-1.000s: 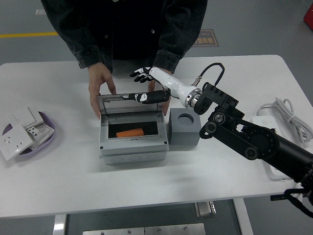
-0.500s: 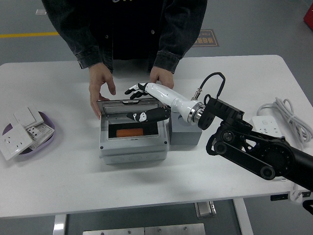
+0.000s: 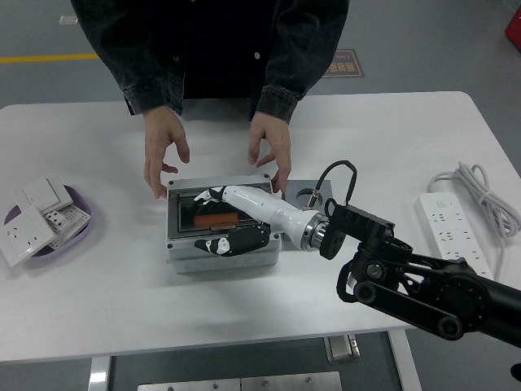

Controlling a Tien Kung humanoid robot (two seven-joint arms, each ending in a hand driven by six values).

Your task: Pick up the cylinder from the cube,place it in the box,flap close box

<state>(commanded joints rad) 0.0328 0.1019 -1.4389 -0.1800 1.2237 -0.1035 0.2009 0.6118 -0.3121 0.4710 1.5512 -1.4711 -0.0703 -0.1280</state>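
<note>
A lab or industrial test floor, most likely: grey sealed floor with a yellow line [image 3: 45, 58] and a floor marking [image 3: 341, 63] well beyond the robot's right hand [image 3: 224, 220], a plain white table [image 3: 98, 301], a power strip [image 3: 452, 230] far to its right, wall-switch samples in a tray [image 3: 69, 236] far to its left

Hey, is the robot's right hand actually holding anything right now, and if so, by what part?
Nothing is gripped. The right hand lies spread on the clear lid of the grey box, pressing it flat; the orange cylinder sits inside. The person's hands steady the box's back corners.
</note>
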